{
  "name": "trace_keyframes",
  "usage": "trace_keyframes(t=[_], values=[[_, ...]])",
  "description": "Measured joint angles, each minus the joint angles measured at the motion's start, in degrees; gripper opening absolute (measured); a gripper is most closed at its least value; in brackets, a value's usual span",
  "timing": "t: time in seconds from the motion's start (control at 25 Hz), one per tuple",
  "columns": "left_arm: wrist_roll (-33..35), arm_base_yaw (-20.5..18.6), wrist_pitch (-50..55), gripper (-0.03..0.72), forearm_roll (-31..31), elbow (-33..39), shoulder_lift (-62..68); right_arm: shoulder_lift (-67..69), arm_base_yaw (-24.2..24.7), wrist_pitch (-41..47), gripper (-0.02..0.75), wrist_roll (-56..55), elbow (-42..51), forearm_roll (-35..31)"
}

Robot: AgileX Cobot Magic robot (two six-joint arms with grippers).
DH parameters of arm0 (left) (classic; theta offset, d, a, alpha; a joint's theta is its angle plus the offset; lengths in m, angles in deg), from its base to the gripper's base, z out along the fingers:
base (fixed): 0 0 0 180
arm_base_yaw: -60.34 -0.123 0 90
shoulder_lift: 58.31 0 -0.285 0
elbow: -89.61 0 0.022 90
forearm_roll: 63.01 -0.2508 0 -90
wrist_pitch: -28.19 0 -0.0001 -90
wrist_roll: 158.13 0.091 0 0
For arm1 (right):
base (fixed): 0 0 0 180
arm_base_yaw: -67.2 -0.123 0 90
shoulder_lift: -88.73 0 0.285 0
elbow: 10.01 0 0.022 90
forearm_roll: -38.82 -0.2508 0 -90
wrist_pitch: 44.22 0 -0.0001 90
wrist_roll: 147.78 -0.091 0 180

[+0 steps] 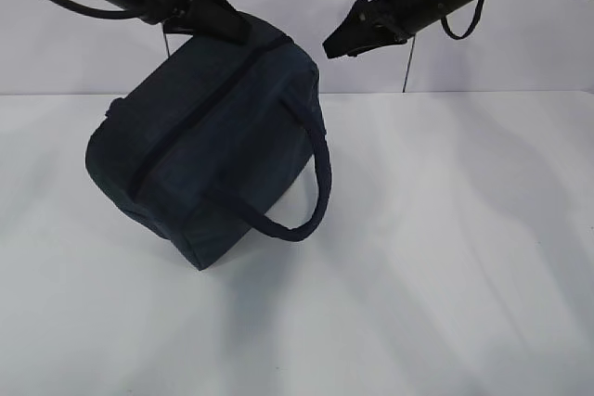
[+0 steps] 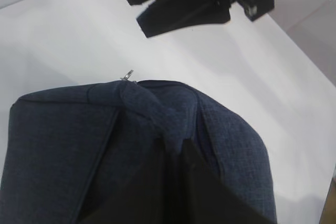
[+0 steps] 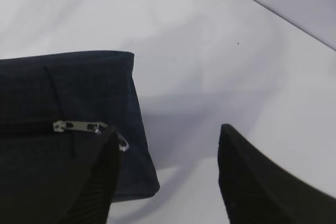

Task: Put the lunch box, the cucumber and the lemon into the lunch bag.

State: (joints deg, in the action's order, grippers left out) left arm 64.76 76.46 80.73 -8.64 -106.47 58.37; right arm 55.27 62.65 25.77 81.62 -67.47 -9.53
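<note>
The dark navy lunch bag [image 1: 213, 150] hangs tilted from my left gripper [image 1: 220, 23], which is shut on a pinch of fabric at the bag's top edge [image 2: 181, 148]. The black zipper [image 1: 200, 118] looks closed, and its metal pull [image 3: 79, 126] with a ring [image 3: 122, 143] lies at the end near my right gripper. My right gripper [image 1: 340, 44] hovers just right of the bag's top, open and holding nothing [image 3: 168, 153]. Its left finger [image 3: 89, 182] is close beside the ring. The lunch box, the cucumber and the lemon are out of view.
The bag's loop handle [image 1: 314, 187] droops toward the front right. A white table [image 1: 445, 257] spreads all around, meeting a pale wall [image 1: 520, 62] at the back. From the left wrist, my right gripper [image 2: 194, 3] shows above the bag.
</note>
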Motion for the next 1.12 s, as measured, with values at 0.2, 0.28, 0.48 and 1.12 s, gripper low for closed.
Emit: trace_keyframes(t=[0.2,0.28,0.48,1.12], values=[[-3.2,0.0,-3.0,0.014,1.8,0.0,1.5,-0.8,0.0,0.1,0.457,-2.8,0.0,3.8],[-4.5,0.0,-3.1,0.014,2.4,0.0,2.1,-1.6,0.0,0.2,0.458,-3.4,0.0,5.1],[-5.5,0.0,-3.0,0.014,3.3,0.0,4.4,-3.9,0.0,0.2,0.458,-5.2,0.0,6.5],[-6.1,0.0,-3.1,0.303,5.1,-0.4,9.2,-7.6,0.0,0.8,0.458,-11.3,0.0,11.0]])
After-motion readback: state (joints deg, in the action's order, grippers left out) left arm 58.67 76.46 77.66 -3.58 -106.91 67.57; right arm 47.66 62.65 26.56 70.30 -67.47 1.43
